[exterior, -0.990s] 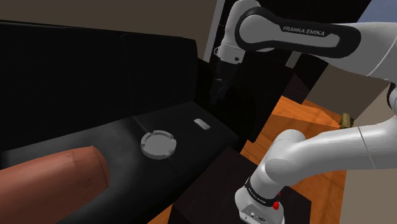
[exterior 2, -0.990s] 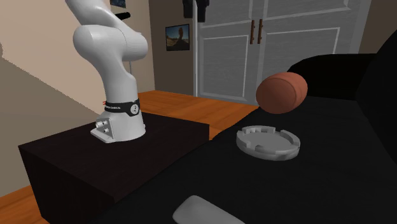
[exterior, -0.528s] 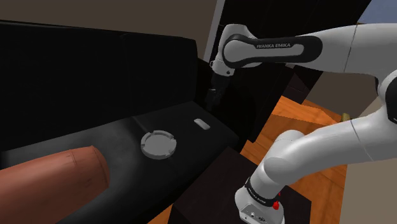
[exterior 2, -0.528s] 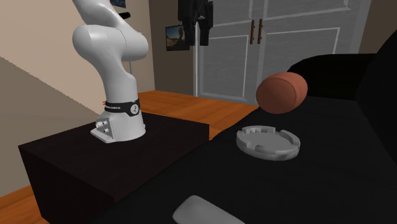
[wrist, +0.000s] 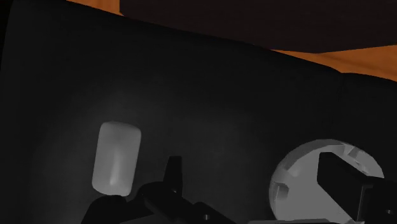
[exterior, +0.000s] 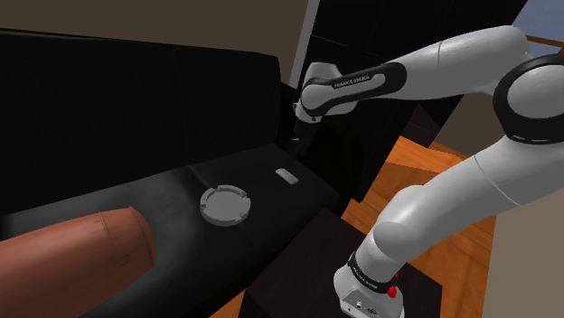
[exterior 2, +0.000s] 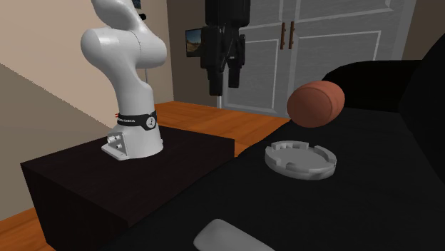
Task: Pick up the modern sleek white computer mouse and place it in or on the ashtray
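A pale grey-white computer mouse (exterior: 287,175) lies on the black sofa seat (exterior: 163,194), close to the seat's end. It also lies at the bottom of the second exterior view (exterior 2: 232,239). A round, notched, grey ashtray (exterior: 225,204) rests on the same seat, a short way from the mouse (wrist: 116,157). My black gripper (exterior 2: 224,87) hangs open in the air above the mouse, fingers pointing down and holding nothing. In the wrist view the gripper (wrist: 254,181) has the mouse beside one finger and the ashtray (wrist: 324,178) behind the other.
A reddish-brown cylindrical cushion (exterior: 72,257) lies on the seat beyond the ashtray (exterior 2: 301,160). The sofa's tall black backrest (exterior: 136,99) rises behind. My dark stand (exterior 2: 128,178) abuts the sofa. White panelled doors (exterior 2: 321,50) and an orange wooden floor (exterior: 425,167) lie behind.
The arm has swung down, carrying the gripper lower toward the sofa seat above the mouse. The fingers stayed open. Mouse and ashtray have not moved.
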`<control>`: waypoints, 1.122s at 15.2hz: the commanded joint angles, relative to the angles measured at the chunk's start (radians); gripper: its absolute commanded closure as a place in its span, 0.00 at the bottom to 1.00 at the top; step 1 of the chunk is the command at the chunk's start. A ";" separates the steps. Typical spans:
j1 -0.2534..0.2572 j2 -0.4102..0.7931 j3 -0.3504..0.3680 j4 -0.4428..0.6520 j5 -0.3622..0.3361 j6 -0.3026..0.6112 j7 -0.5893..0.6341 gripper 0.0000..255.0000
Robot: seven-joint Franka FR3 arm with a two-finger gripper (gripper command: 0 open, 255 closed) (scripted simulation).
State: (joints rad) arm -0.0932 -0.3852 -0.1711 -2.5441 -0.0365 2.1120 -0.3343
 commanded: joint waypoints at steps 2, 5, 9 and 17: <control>-0.013 0.101 -0.035 0.012 -0.002 0.094 -0.043 0.00; -0.022 0.212 -0.066 0.042 0.011 0.179 -0.089 0.00; -0.035 0.367 -0.100 0.100 0.052 0.277 -0.161 0.00; -0.097 0.665 -0.107 0.266 0.180 0.404 -0.313 0.00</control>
State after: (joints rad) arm -0.1802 0.2416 -0.2808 -2.3038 0.1265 2.5043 -0.6286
